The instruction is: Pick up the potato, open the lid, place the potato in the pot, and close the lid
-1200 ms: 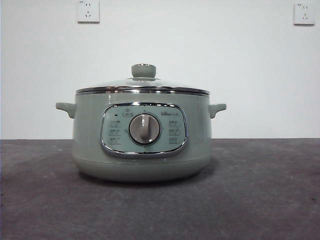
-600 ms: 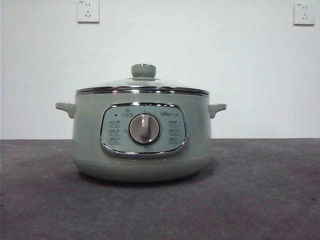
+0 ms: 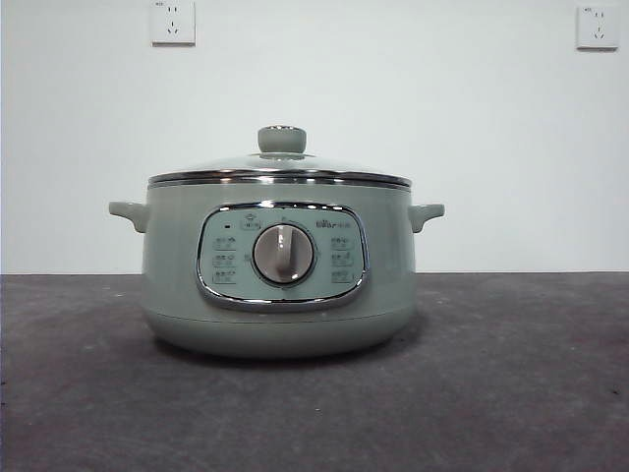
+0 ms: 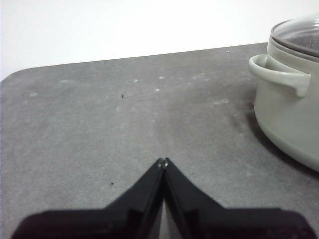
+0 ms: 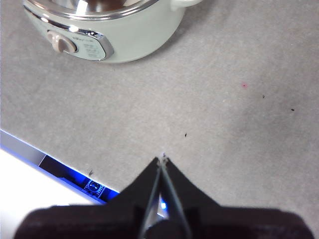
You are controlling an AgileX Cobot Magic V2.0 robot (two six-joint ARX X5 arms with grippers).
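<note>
The pale sage-green pot stands in the middle of the table with the glass lid closed on it, knob up. The pot also shows in the left wrist view and in the right wrist view. The potato is out of view in every frame. My left gripper is shut and empty over bare table, well away from the pot's side handle. My right gripper is shut and empty, above the table near its front edge. Neither arm shows in the front view.
The table is dark grey. Its front edge shows in the right wrist view with a blue light below it. Two wall sockets sit high on the white back wall.
</note>
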